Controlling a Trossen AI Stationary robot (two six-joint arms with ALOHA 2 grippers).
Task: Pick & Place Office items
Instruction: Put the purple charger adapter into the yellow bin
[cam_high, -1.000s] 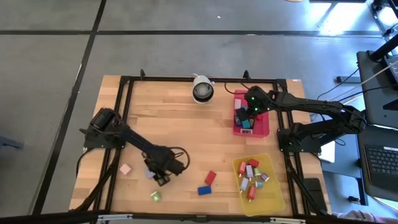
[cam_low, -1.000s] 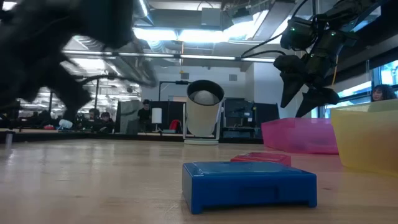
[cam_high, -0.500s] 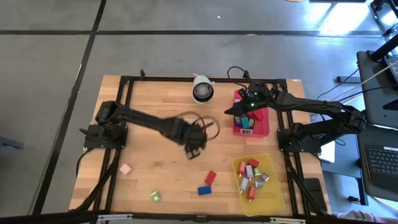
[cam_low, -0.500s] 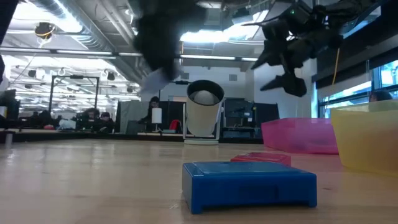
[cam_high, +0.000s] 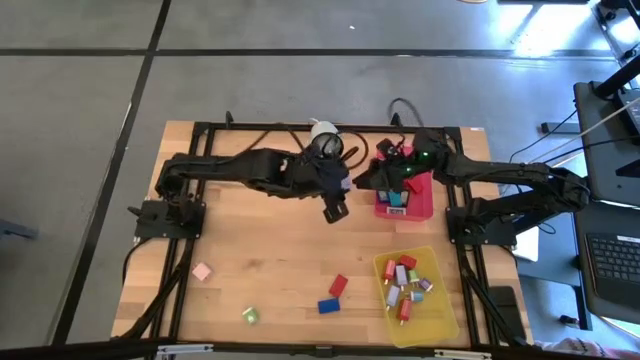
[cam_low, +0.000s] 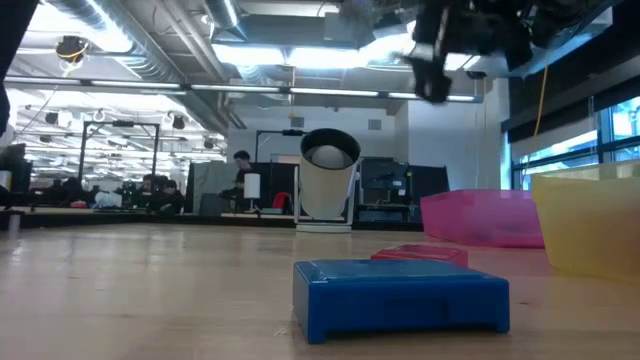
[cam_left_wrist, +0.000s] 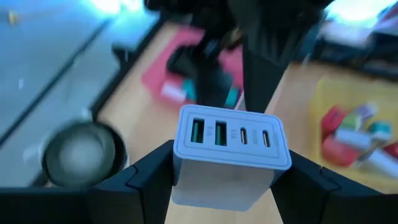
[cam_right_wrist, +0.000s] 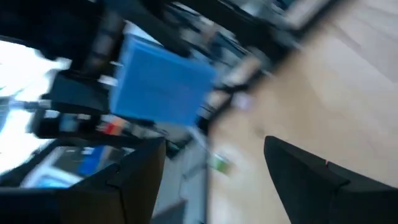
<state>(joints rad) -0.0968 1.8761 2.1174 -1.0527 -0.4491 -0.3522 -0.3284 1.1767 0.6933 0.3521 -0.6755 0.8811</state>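
Note:
My left gripper (cam_high: 336, 208) hangs high over the table, between the white round camera (cam_high: 322, 140) and the red tray (cam_high: 426, 203), shut on a pale block with a row of ports (cam_left_wrist: 230, 134). My right gripper (cam_high: 362, 182) is open beside it, at the red tray's left edge, pointing toward the table's left, with nothing between its fingers (cam_right_wrist: 214, 180). Loose office items lie flat on the wood: a pink one (cam_high: 202, 271), a green one (cam_high: 250, 315), a blue one (cam_high: 328, 306) and a red one (cam_high: 338, 286). Several more fill the yellow tray (cam_high: 382, 262). My left gripper pinches the pale block by its two opposite sides (cam_left_wrist: 177, 168) between the two fingers. The fingers slant down, coming from the table's left. The block's port face (cam_left_wrist: 231, 135) points toward the wrist. The block is lifted clear of the table.
The red tray holds a few items and stands at the far right; the yellow tray sits nearer, at the right edge. A black frame rail (cam_high: 200, 180) runs around the table. In the low view the blue item (cam_low: 400, 295) lies close in front, the trays (cam_low: 480, 218) behind right.
My left gripper has risen from the near left of the table and swung toward the far right, up to the red tray, carrying the pale block and tipping from pointing down to a slant. My right gripper has risen a little and tipped from pointing down to nearly level.

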